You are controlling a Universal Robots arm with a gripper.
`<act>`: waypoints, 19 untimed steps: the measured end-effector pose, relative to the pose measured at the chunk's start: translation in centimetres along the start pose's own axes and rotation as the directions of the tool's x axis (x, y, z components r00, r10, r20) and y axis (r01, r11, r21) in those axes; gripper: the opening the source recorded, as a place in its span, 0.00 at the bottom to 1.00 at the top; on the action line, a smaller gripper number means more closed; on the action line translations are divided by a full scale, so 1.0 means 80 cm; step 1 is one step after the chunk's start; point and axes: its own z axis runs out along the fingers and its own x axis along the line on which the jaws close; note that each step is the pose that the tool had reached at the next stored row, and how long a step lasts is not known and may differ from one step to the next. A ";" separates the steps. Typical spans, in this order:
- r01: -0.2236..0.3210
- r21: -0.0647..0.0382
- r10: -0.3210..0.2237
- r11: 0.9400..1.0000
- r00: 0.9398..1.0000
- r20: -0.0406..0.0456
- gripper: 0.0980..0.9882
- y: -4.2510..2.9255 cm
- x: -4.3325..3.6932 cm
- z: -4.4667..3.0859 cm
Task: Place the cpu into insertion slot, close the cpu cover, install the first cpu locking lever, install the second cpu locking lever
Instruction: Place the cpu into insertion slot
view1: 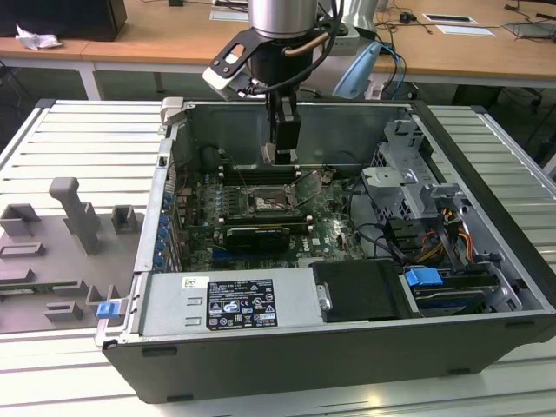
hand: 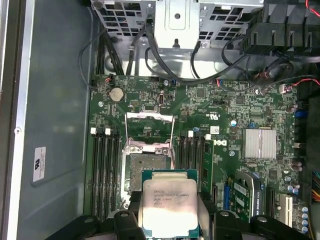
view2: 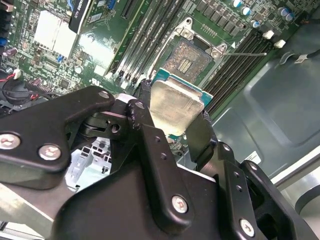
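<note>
Close up in both wrist views: black gripper (view2: 172, 112) clamped on the cpu (view2: 176, 97), one finger on each of two opposite edges, pale silvery top turned toward the cameras. Holds the cpu clear of the green motherboard (hand: 225, 100), not seated. Hides one edge of the insertion slot (hand: 147, 167) in the first wrist view and leaves the rest of the dark socket bare inside its silvery rim. Cpu cover (hand: 149, 115) swung up on its hinge, standing open on the side of the slot away from the cpu. Thin locking lever (view2: 245, 53) not latched, jutting out from a corner of the socket over the long black memory slots (hand: 105, 170), which run along both sides of the socket. Silvery finned heat sink (hand: 260, 143) well apart from the slot on the same board.

From the exterior view: arm (view1: 282, 13) reaching straight down into an open computer case (view1: 261, 382) lying on its side on a ribbed metal table (view1: 69, 130), gripper tip hanging just above the board, close to the socket. Labelled power supply (view1: 230, 304) along the case's near wall, blue tab (view1: 423, 280) and bundled cables toward the exterior view's right, grey holders (view1: 74, 213) on the table at the exterior view's left.
</note>
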 end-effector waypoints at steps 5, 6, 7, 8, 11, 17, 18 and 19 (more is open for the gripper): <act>0.000 0.000 0.000 1.000 1.000 0.000 0.48 -0.0003 0.000 0.0043; 0.000 0.000 0.000 1.000 1.000 0.000 0.48 -0.0003 0.000 0.0054; 0.000 0.000 0.000 1.000 1.000 0.000 0.48 -0.0004 0.000 0.0061; 0.000 0.000 0.000 1.000 1.000 0.000 0.48 -0.0005 0.000 0.0073; 0.000 0.000 0.000 1.000 1.000 0.000 0.48 -0.0006 0.000 0.0100; -0.001 0.000 0.001 1.000 1.000 0.000 0.48 -0.0010 0.000 0.0162; -0.001 0.000 0.001 1.000 1.000 0.000 0.48 -0.0011 0.000 0.0171; -0.001 0.000 0.001 1.000 1.000 0.000 0.48 -0.0011 0.000 0.0178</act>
